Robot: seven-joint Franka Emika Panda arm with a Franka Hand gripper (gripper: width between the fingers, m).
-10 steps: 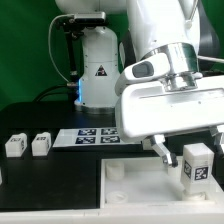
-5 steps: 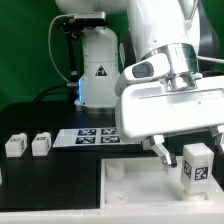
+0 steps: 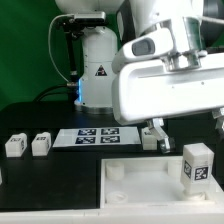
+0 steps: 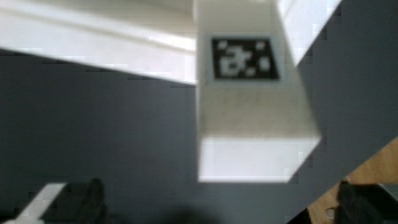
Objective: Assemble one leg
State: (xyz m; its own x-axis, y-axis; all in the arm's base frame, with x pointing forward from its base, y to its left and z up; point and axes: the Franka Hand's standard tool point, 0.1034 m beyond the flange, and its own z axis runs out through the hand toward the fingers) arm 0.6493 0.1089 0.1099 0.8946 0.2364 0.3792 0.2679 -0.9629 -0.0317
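Gripper (image 3: 185, 126) spread wide and holding nothing, hanging just above the leg (image 3: 196, 165), which stands upright directly beneath it and touches neither finger. We see the leg as a small white block with a black-and-white tag on the face toward the exterior camera. Its foot rests on a large flat white panel (image 3: 130, 182) below the gripper, close to one of the panel's corners. In the wrist view the leg (image 4: 254, 110) fills the gap between the dark fingertips (image 4: 68, 200), again with clear space on both sides. We judge that the leg is already set on its corner and let go, so the placing looks done. What may be left is tightening or checking the seat. Where the leg meets the panel is too small to read, so we cannot tell whether it sits fully in a socket or only stands there. One finger is cut off by the edge of the exterior view, and the arm's white body (image 3: 165, 85) hides much behind the gripper. The wrist view is blurred. Well away from the gripper, past the marker board (image 3: 95, 137), two more small white blocks (image 3: 14, 146) sit on the dark worktop (image 3: 50, 185).
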